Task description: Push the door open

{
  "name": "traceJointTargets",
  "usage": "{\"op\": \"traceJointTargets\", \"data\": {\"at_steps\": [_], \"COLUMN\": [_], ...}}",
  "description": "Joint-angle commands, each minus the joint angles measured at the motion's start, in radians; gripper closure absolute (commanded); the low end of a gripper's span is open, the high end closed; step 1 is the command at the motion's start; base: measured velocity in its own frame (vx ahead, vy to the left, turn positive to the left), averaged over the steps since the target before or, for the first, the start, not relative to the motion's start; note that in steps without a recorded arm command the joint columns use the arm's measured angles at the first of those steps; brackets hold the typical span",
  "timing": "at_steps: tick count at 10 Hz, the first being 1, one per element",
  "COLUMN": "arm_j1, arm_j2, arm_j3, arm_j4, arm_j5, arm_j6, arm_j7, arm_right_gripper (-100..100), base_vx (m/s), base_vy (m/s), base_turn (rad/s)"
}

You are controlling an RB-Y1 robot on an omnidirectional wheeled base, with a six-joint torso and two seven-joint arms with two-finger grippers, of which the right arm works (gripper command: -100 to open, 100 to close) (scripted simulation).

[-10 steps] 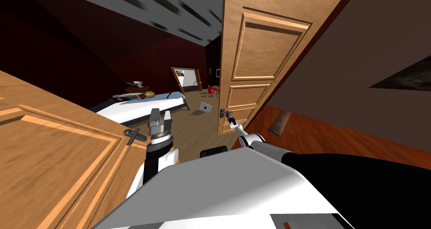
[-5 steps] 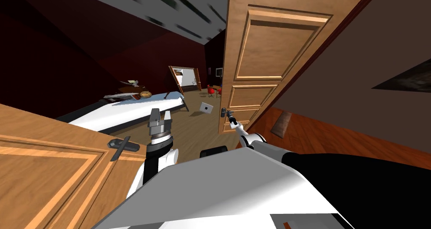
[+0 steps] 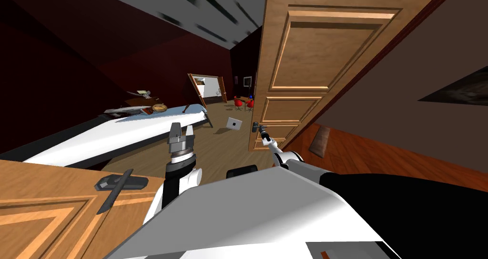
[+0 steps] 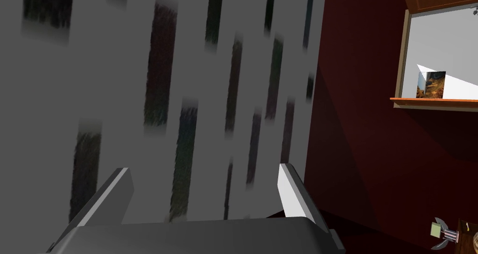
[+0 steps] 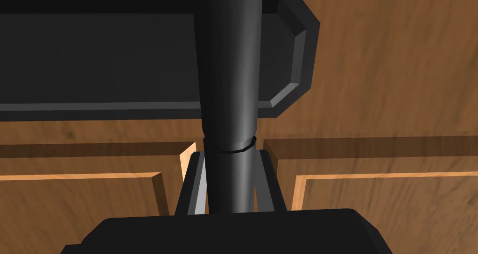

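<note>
Where our right tool (image 5: 229, 172) clamps the dark lever handle (image 5: 228, 78), the wooden door (image 3: 295, 70) stands ajar ahead to our right; our left tool (image 4: 203, 190), fingers apart, points upward, well left of that door.

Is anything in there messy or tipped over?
One thing: a small white box sits alone on the wooden floor beyond the door, seemingly tipped on an edge. The slant elsewhere is the camera's.

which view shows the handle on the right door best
Right wrist view: the dark handle is close up, clamped by the right gripper. Head view shows it tiny at the edge of the door; the left wrist camera points elsewhere.
</note>
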Motion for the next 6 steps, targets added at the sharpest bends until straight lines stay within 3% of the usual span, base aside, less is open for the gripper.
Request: {"op": "traceJointTargets", "data": {"at_steps": [1, 6], "arm_j1": [0.006, 0.018], "arm_j2": [-0.015, -0.040], "arm_j3": [-0.025, -0.082], "arm_j4": [-0.003, 0.002], "arm_j5": [-0.009, -0.032], "arm_j6": [0.003, 0.003], "arm_j7": [0.010, 0.034], "arm_right_gripper": [100, 100], "base_vx": [0.189, 0.191], "base_vy": [0.123, 0.116], "base_turn": [-0.068, -0.079]}}
